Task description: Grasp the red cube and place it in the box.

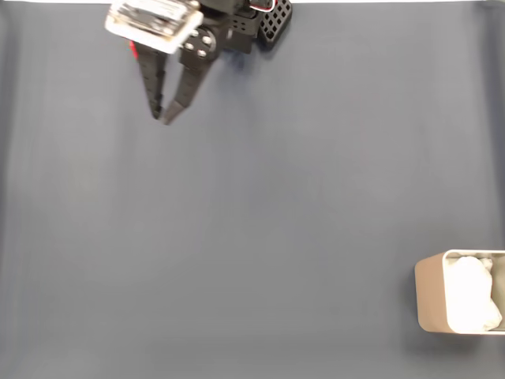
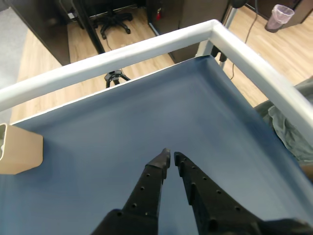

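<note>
Closest in the wrist view, the gripper reached up from the bottom edge, its two black perforated fingers drawn nearly together with only a slim gap at the tips and nothing between them; their bases were cut off by the lower border. Under them lay the blue-grey mat, smooth and bare around the tips. At the left edge of that view stood the box, a tan rounded corner of it, the rest cropped away; only a sliver of its inside could be seen from there. Beyond the mat ran a white rail along the table edge, bending at the upper right; past it were a wooden floor, the base of an office chair, partly cut by the top border, and a pale waste bin; some grey-green cloth hung at the right.

From the fixed view above, the gripper sat at the top left, tips almost meeting, its white housing blurred and cropped; a red sliver beside it was too small to identify. The box stood far off at the lower right, cut by the right edge, white lining crumpled inside. I could make out no red cube, nor any legible writing.
</note>
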Tool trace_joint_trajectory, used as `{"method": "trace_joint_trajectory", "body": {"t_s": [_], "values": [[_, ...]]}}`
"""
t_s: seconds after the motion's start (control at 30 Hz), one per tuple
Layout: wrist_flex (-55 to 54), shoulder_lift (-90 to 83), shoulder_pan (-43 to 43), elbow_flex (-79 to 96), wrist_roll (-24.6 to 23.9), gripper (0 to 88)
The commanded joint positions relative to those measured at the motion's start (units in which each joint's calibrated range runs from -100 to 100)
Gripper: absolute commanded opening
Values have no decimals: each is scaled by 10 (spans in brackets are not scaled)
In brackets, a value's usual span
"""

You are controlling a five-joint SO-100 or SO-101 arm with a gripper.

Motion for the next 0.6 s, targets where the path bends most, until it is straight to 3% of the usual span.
{"method": "trace_joint_trajectory", "body": {"t_s": [0.0, 0.57], "values": [[-2, 3, 41, -26, -3, 0], [-1, 18, 187, -20, -20, 0]]}}
